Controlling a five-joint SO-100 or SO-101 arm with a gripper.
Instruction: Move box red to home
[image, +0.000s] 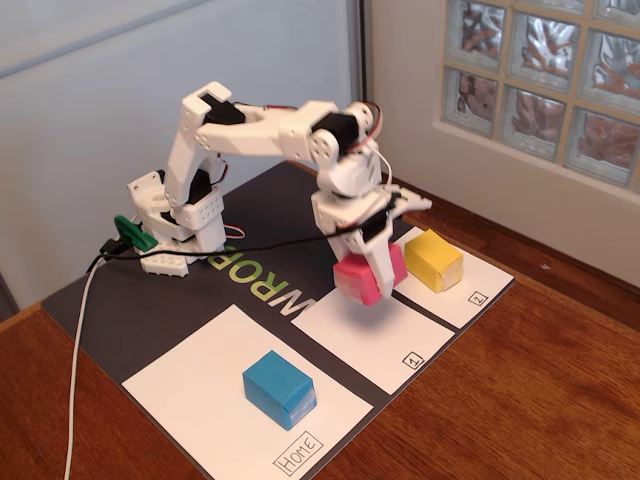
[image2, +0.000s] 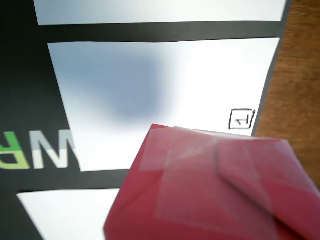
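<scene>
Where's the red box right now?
In the fixed view, the red box hangs in the gripper, above the sheet marked 1, left of the yellow box.

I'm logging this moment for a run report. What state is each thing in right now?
Red box: held in the pincer, lifted above sheet 1.
Pincer: shut on the red box.
Blue box: resting on the Home sheet.
Yellow box: resting on sheet 2.
Sheet 1: nothing resting on it.
</scene>
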